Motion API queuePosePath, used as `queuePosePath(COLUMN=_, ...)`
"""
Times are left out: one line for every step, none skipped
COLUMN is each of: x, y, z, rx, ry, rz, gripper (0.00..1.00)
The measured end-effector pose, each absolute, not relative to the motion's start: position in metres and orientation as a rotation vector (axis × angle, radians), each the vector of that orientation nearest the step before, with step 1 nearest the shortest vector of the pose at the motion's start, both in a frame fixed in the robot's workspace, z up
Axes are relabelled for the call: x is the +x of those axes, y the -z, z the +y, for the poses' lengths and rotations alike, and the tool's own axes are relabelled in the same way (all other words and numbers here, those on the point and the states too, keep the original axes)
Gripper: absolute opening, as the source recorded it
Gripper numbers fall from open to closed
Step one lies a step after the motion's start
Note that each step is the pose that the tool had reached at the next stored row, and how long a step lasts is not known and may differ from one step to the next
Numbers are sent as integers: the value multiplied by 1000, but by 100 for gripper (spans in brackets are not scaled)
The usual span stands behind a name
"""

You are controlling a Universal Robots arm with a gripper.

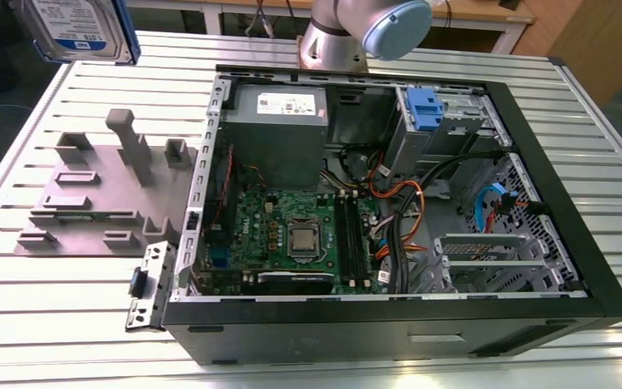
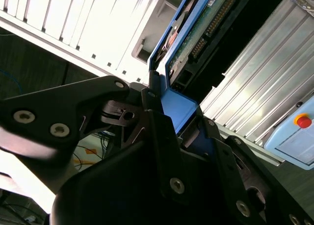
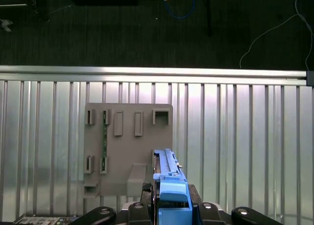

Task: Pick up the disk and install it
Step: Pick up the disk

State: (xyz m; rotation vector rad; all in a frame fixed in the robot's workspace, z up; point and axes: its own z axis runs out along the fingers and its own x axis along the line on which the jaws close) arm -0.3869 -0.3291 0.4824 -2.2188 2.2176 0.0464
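Desk (image 1: 41, 324): ribbed metal slats that carry everything in the scene.
Computer case (image 1: 398, 324): black, lying open on its side, on the exterior view's right half of the desk.
Arm (image 1: 365, 32): its grey joint stands just past the case's far wall.
Fixture plate (image 1: 84, 203): grey with upright blocks and slots, on the exterior view's left, just beside the case.
Power-supply box (image 1: 279, 130): grey, in the case's far left corner.
Motherboard (image 1: 289, 235): green, near side of the box; orange and black cables (image 1: 398, 194) run across the case to its right.
Disk (image 1: 74, 28): raised clear of the desk at the exterior view's far left, label showing, well apart from the case.
Pincer (image 2: 177, 110): clenched on the disk's blue end tab in both wrist views, with the disk reaching out beyond the fingers.
Blue caddy (image 1: 424, 109): seated in the case's far right bay.
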Motion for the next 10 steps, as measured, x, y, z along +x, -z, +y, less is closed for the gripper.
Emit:
queuePosePath(x=-387, y=-482, z=-329, rx=-2219, ry=-46, rz=2218, gripper=36)
queuePosePath(x=-386, y=-482, z=-329, rx=-2219, ry=-46, rz=2218, gripper=36)
queuePosePath(x=-386, y=-482, z=-329, rx=-2219, ry=-46, rz=2218, gripper=36)
queuePosePath(x=-386, y=-482, z=-329, rx=-2219, ry=-46, rz=2218, gripper=36)
queuePosePath(x=-385, y=-482, z=-329, rx=-2219, ry=-46, rz=2218, gripper=36)
queuePosePath(x=-385, y=-482, z=-329, rx=-2219, ry=-46, rz=2218, gripper=36)
queuePosePath(x=-385, y=-482, z=-329, rx=-2219, ry=-46, rz=2218, gripper=36)
queuePosePath(x=-384, y=-482, z=-329, rx=-2219, ry=-46, rz=2218, gripper=36)
queuePosePath(x=-383, y=-482, z=-329, rx=-2219, ry=-46, rz=2218, gripper=36)
queuePosePath(x=-383, y=-482, z=-329, rx=-2219, ry=-46, rz=2218, gripper=36)
